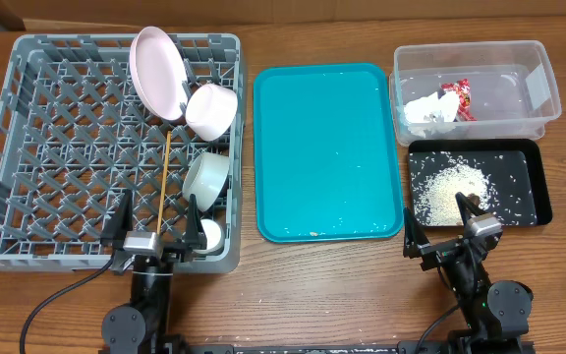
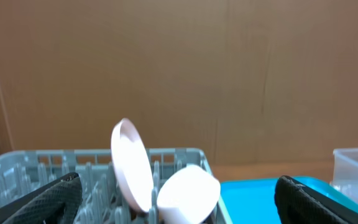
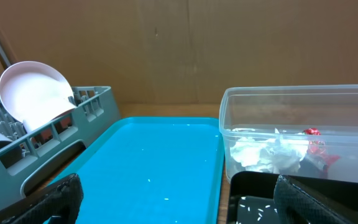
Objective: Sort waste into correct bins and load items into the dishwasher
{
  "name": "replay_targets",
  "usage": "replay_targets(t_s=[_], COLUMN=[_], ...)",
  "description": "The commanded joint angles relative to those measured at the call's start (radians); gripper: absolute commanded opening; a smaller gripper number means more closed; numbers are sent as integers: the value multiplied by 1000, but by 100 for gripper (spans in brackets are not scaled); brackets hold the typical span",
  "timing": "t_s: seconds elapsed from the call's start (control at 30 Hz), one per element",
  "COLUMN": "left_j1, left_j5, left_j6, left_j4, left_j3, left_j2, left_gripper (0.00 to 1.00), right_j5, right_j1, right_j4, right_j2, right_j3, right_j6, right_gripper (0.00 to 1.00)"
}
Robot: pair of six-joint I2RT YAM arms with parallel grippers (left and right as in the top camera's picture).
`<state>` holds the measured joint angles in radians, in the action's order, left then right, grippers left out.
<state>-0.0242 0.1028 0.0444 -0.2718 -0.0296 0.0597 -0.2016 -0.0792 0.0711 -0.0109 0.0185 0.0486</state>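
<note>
The grey dish-rack crate (image 1: 28,147) at the left holds the pinkish plate (image 1: 157,71) on edge, two white bowls (image 1: 211,110) (image 1: 206,179), a small white cup (image 1: 209,234) and wooden chopsticks (image 1: 166,172). The plate (image 2: 131,163) and a bowl (image 2: 188,193) show in the left wrist view. The clear tub (image 1: 480,61) holds the crumpled white paper (image 1: 428,111) and red-and-white wrapper (image 1: 458,98). The black tray (image 1: 529,187) holds rice grains (image 1: 450,189). My left gripper (image 1: 155,218) is open and empty at the crate's front edge. My right gripper (image 1: 438,224) is open and empty at the black tray's front.
The teal serving tray (image 1: 327,147) lies between the crate and the bins, with a few specks on it. It also shows in the right wrist view (image 3: 154,168). A brown cardboard wall stands behind the table.
</note>
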Motion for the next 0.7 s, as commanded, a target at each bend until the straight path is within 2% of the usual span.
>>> replay_targets(t_s=[0.0, 0.17, 0.33, 0.67], left_j1=[-6, -6, -6, -8], left_j5=[-33, -33, -32, -33], left_j6=[-27, -75, -74, -60], left_j4=[61, 154, 348, 344], left_j3=[25, 25, 25, 25], left_j2=[-30, -57, -57, -56], left_gripper=[100, 100, 100, 100], right_j5=[14, 14, 14, 14], right_j1=[2, 2, 2, 2], right_j4=[-6, -6, -6, -6], right_j2=[8, 8, 8, 8], right_j3=[-11, -11, -11, -11], right_j6=[3, 3, 3, 3], right_gripper=[100, 100, 100, 100])
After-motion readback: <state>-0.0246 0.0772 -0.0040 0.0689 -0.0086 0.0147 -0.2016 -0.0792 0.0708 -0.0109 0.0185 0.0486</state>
